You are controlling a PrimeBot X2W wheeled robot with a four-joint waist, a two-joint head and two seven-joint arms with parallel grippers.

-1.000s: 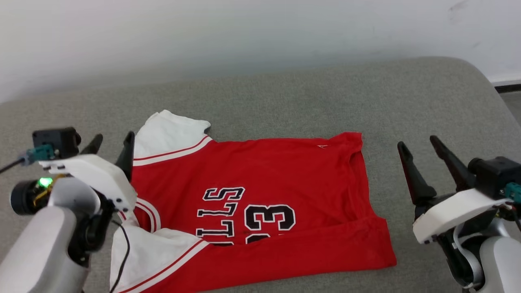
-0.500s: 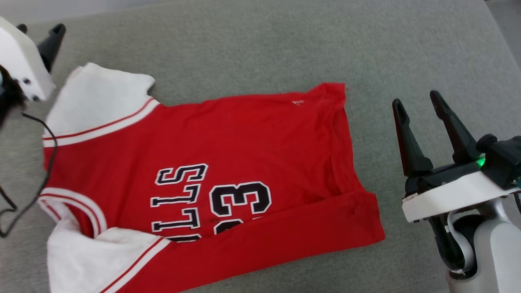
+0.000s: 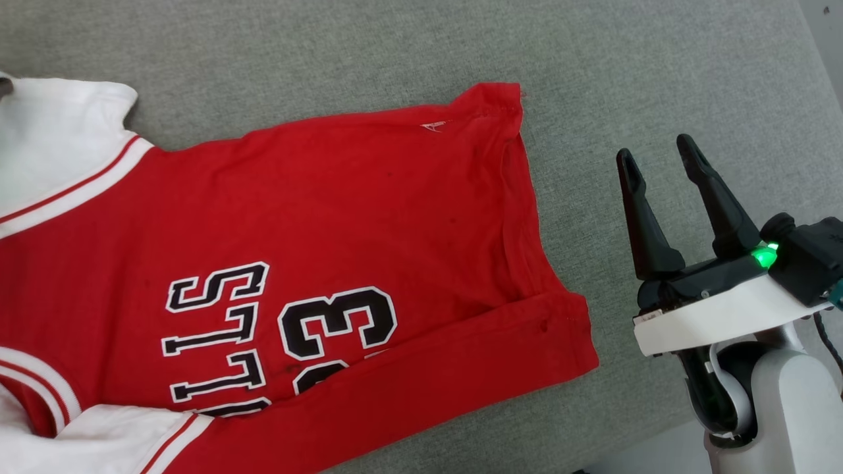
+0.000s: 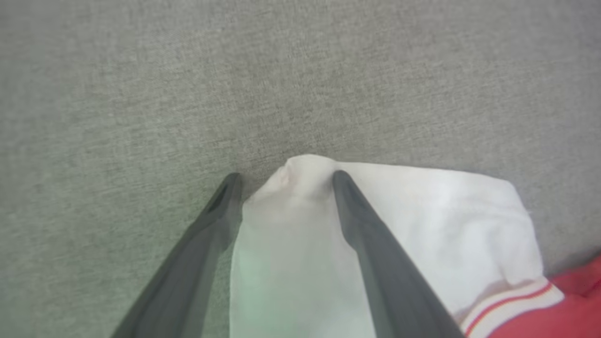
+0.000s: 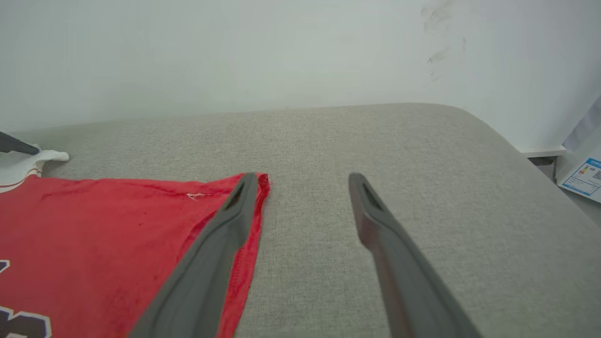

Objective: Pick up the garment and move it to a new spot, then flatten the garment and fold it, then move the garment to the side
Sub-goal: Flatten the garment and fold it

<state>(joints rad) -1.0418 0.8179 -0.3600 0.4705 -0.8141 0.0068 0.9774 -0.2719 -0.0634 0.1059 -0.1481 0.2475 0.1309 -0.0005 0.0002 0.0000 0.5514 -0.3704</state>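
The garment [image 3: 316, 217] lies mostly flat, folding and side move left for you; left claw [image 4: 285, 175] straddles a sleeve [image 4: 436, 220] unclenched, right claw [image 3: 654, 145] released beside the hem [image 3: 527, 197].

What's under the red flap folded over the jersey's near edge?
On the garment, the folded flap covers part of the black lettering and of the number. What it hides cannot be read. Grey cushion surrounds the garment.
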